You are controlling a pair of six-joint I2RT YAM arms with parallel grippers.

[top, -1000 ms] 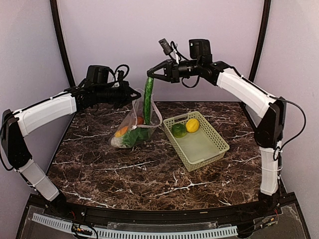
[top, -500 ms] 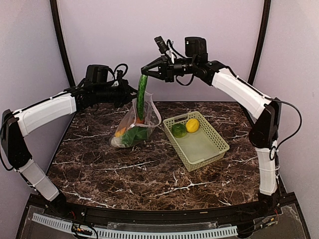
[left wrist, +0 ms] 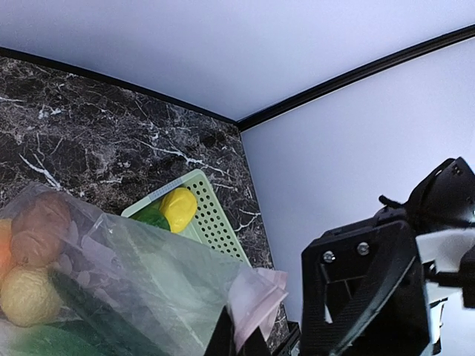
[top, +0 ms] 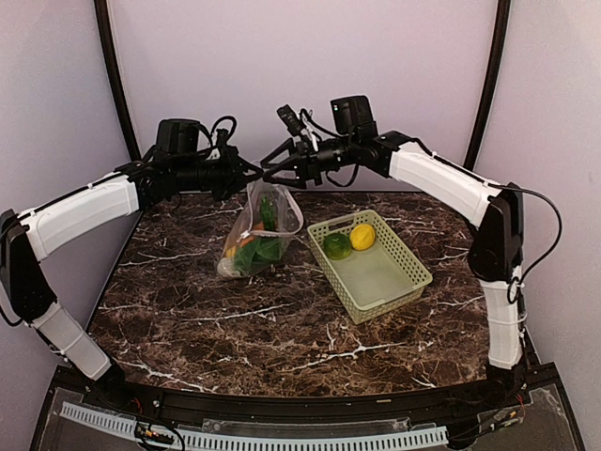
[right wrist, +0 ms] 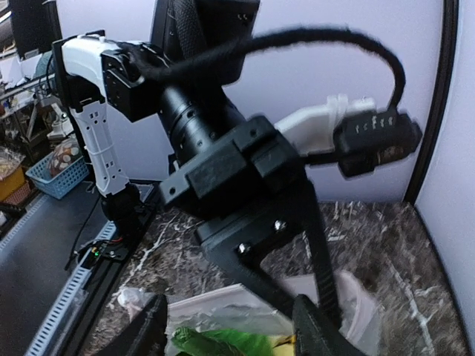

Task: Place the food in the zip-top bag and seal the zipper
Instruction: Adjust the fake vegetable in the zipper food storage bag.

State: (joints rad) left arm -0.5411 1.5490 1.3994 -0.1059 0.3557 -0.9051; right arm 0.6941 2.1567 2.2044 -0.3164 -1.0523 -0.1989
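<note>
The clear zip-top bag [top: 255,233] hangs by its rim from my left gripper [top: 246,173], which is shut on the pink zipper strip [left wrist: 256,297]. Inside lie a long green vegetable [top: 268,214], a red-brown piece [left wrist: 41,226], a pale yellow piece [left wrist: 30,297] and an orange one. My right gripper [top: 272,170] hovers just over the bag's mouth, open, with nothing between its fingers [right wrist: 315,330]. The green vegetable [right wrist: 215,343] shows below them inside the bag. A yellow lemon [top: 362,236] and a green pepper [top: 336,245] sit in the basket.
The light green lattice basket [top: 394,282] stands on the dark marble table just right of the bag. The two grippers are very close together above the bag, near the back wall.
My right gripper moved left and lower over the bag's mouth and opened. The long green vegetable it held has dropped into the bag. The left gripper kept its hold.
</note>
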